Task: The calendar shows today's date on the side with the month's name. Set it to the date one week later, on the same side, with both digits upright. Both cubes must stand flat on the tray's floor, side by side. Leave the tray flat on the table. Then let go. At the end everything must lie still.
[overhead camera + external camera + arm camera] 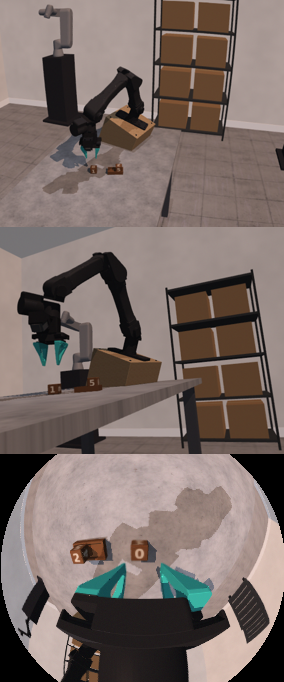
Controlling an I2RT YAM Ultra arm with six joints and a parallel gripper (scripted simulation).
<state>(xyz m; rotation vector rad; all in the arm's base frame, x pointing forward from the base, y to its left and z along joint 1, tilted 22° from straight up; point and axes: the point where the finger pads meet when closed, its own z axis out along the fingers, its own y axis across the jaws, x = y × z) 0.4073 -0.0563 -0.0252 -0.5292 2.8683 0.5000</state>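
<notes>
Cube "1" [93,170] [54,389] [139,551] stands on the counter [134,194] [119,406] [100,499], outside the tray [111,172] [82,389] [99,549]. Seen from above, the tray lies at its three o'clock, with cube "5" [119,168] [92,382] [77,556] in the right part. Our end effector [91,158] [51,365] [143,566] hangs above cube "1", about half open, holding nothing. We judge the step in hand to be turning or regrasping that cube; next we would check its faces, then lower squarely and grip it for the tray's free half.

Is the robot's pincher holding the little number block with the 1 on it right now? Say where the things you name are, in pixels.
Tool [91,158] [51,365] [142,566]: open, holding nothing, up above the cube with the 1 [93,171] [52,390] [139,551].
</notes>
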